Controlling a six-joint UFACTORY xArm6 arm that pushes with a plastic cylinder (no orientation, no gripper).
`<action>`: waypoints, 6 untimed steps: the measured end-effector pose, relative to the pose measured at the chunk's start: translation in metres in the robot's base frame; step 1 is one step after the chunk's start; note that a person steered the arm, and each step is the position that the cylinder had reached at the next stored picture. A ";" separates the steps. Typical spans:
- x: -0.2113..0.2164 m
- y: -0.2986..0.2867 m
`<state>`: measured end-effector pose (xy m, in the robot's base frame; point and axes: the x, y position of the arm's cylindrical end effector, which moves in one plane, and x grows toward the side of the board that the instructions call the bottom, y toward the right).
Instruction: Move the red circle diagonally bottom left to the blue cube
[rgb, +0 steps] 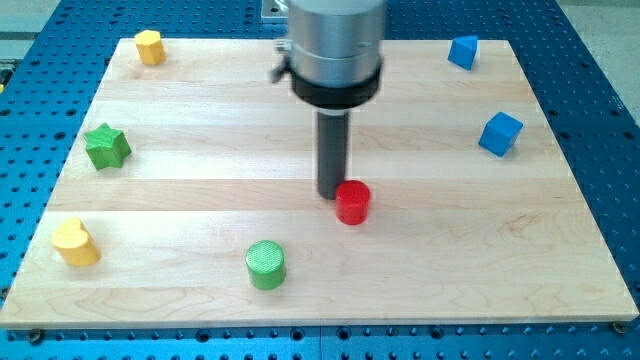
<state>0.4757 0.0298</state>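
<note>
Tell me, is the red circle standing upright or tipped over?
Upright: the red circle sits flat on the board, round top facing up, my tip at its upper left.

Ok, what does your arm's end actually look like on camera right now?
A wide silver-grey cylinder comes in from the view's top, ringed at its lower end by a black collar with a small bracket on the view's left. Below it hangs a straight dark grey rod, much thinner, ending in my tip. No cables or markings show.
</note>
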 end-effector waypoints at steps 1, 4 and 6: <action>-0.020 0.004; 0.040 -0.058; 0.033 0.016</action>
